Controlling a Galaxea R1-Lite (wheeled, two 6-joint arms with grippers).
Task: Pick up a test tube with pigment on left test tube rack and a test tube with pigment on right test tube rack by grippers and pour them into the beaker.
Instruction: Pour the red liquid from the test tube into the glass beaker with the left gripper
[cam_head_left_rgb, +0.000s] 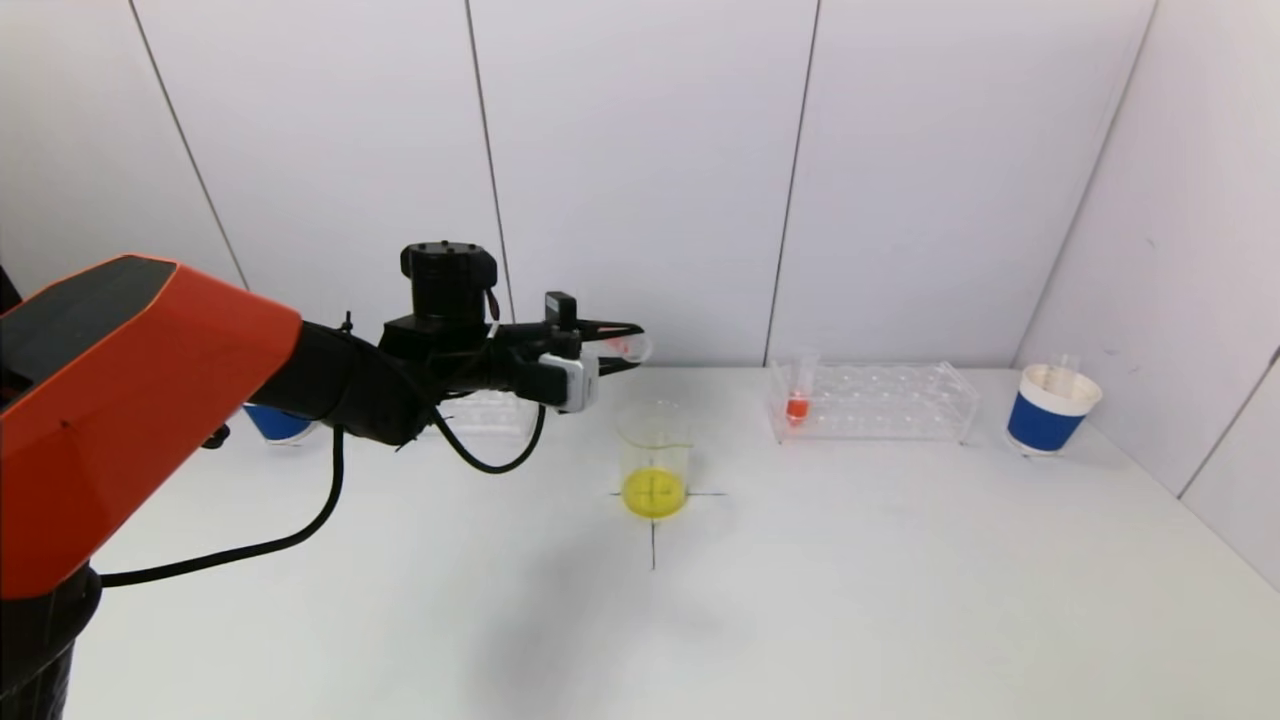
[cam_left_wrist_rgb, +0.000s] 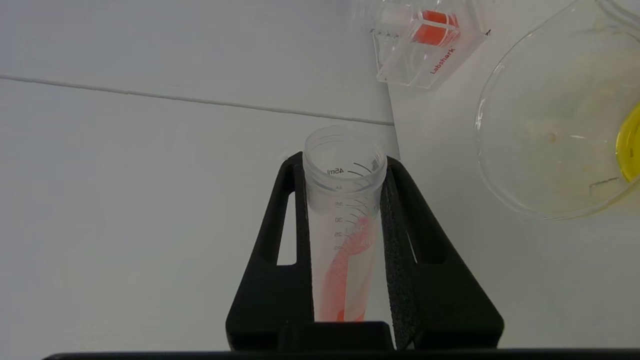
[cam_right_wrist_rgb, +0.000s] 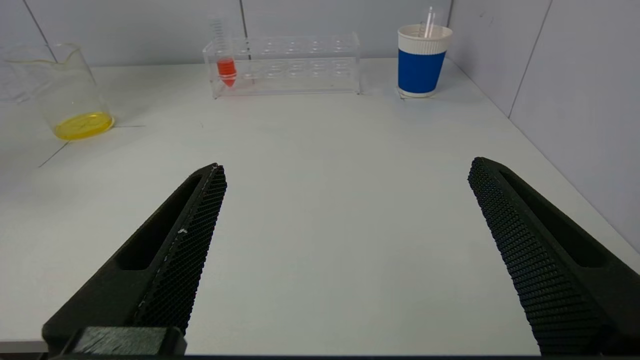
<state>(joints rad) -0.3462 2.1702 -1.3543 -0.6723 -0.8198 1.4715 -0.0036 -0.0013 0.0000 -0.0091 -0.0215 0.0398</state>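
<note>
My left gripper (cam_head_left_rgb: 625, 348) is shut on a clear test tube (cam_head_left_rgb: 632, 346) with red-orange pigment streaks, held about level, its mouth just above and behind the beaker (cam_head_left_rgb: 655, 460). In the left wrist view the tube (cam_left_wrist_rgb: 345, 220) sits between the gripper (cam_left_wrist_rgb: 343, 162) fingers, beside the beaker (cam_left_wrist_rgb: 550, 130). The beaker holds yellow liquid and stands on a black cross mark. The right rack (cam_head_left_rgb: 870, 402) holds a tube with red-orange pigment (cam_head_left_rgb: 797, 398); both show in the right wrist view, the rack (cam_right_wrist_rgb: 290, 62) and its tube (cam_right_wrist_rgb: 226, 65). My right gripper (cam_right_wrist_rgb: 345, 170) is open and empty, raised over the table, out of the head view.
A blue and white paper cup (cam_head_left_rgb: 1052, 408) stands at the far right, beyond the right rack. Another blue cup (cam_head_left_rgb: 275, 422) and the left rack (cam_head_left_rgb: 490, 412) sit behind my left arm, partly hidden. Grey walls close the back and right side.
</note>
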